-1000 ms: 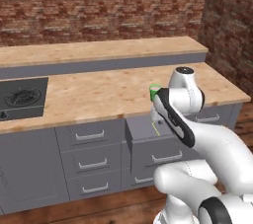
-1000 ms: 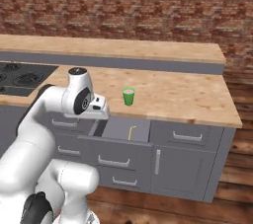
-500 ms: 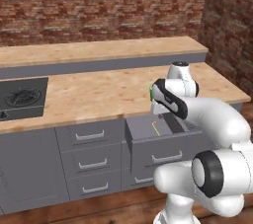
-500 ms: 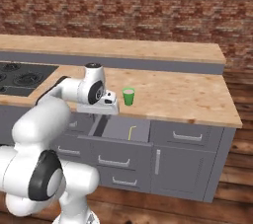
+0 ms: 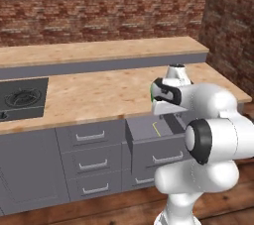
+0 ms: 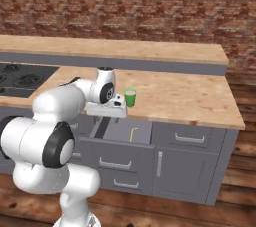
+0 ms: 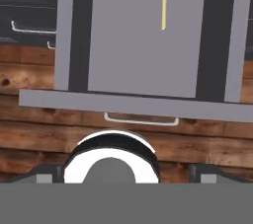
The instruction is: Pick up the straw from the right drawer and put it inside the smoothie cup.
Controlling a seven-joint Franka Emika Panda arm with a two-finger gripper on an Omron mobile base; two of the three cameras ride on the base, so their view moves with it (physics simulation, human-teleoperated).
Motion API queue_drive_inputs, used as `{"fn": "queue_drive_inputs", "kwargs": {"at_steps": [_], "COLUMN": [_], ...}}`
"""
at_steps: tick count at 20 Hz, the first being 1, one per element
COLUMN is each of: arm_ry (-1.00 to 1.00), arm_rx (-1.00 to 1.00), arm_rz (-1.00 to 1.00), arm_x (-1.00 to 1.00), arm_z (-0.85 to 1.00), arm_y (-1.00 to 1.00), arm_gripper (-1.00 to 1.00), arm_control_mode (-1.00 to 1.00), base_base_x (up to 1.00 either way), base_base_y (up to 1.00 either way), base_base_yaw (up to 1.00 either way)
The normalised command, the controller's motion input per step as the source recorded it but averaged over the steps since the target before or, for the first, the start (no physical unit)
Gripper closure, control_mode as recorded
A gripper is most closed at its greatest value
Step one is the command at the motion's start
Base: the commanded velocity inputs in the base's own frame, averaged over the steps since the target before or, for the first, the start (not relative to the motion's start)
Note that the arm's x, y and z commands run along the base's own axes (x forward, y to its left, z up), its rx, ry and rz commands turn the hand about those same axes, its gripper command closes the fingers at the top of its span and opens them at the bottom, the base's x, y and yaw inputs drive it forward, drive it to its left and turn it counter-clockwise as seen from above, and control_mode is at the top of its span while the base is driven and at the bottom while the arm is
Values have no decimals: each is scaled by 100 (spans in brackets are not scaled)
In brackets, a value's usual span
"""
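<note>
one straw (image 7: 163, 2), one open right drawer (image 7: 143, 40) and one smoothie cup (image 6: 130, 97) are counted. my gripper (image 6: 118, 106) hangs above the drawer with its jaws spread wide, holding nothing. the straw lies flat on the drawer floor, below the gripper and apart from it, near the drawer's right wall in the right base view. in the hand view it sits toward the top. the cup stands upright on the counter (image 6: 180, 98), just beside the gripper.
</note>
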Motion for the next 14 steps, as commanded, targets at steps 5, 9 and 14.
{"fn": "queue_drive_inputs", "kwargs": {"at_steps": [5,9,14], "arm_ry": [0,-1,-3], "arm_rx": [0,0,0], "arm_rz": [0,0,0], "arm_x": [11,3,11], "arm_z": [-51,-50,-38], "arm_y": [0,-1,0], "arm_gripper": [-100,-100,-100], "arm_control_mode": [-100,-100,-100], "base_base_x": [0,0,0], "base_base_y": [0,0,0], "base_base_yaw": [0,0,0]}}
